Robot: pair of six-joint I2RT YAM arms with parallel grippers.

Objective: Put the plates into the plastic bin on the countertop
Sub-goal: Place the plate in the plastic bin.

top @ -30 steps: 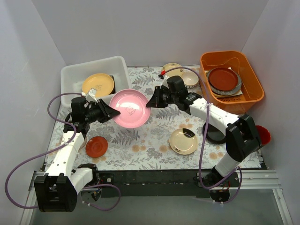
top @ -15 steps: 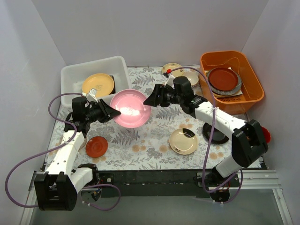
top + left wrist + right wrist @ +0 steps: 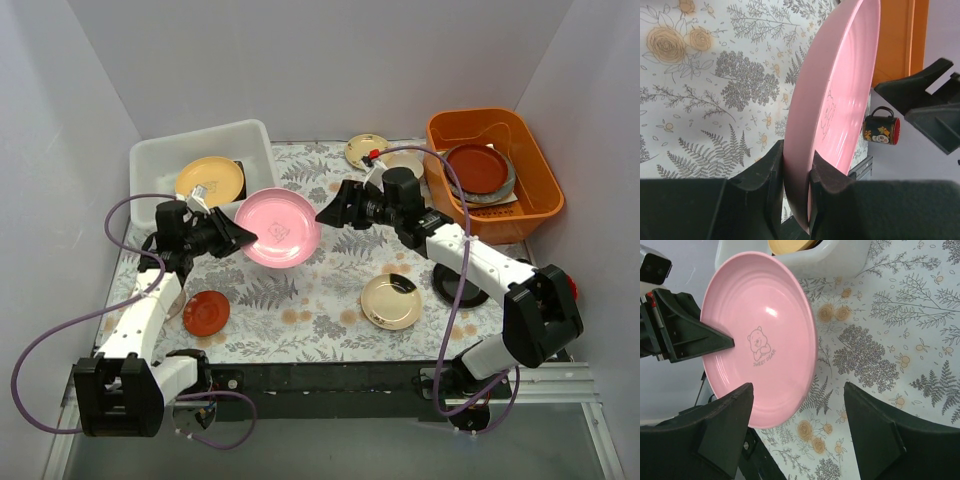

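The pink plate (image 3: 280, 228) hangs tilted above the countertop (image 3: 330, 285), just in front of the plastic bin (image 3: 160, 165). My left gripper (image 3: 245, 238) is shut on its left rim; the left wrist view shows the plate (image 3: 840, 100) edge-on, pinched in the gripper (image 3: 797, 165). My right gripper (image 3: 330, 213) stands open a little to the right of the plate, not touching it. In the right wrist view the plate (image 3: 760, 335) lies beyond the wide-open gripper (image 3: 798, 390). A yellow plate (image 3: 210, 180) lies in the bin. On the cloth lie a red-orange saucer (image 3: 206, 313) and a cream plate (image 3: 390, 301).
An orange tub (image 3: 535, 175) at the back right holds a red-brown plate (image 3: 476, 168). A small cream plate (image 3: 365, 150) and a bowl (image 3: 405, 163) sit at the back. A dark plate (image 3: 460, 290) lies partly under the right arm. A mug (image 3: 881, 131) stands off the cloth.
My right gripper has opened, let go of the pink plate's right rim and drawn back to the right. The left gripper keeps the plate.
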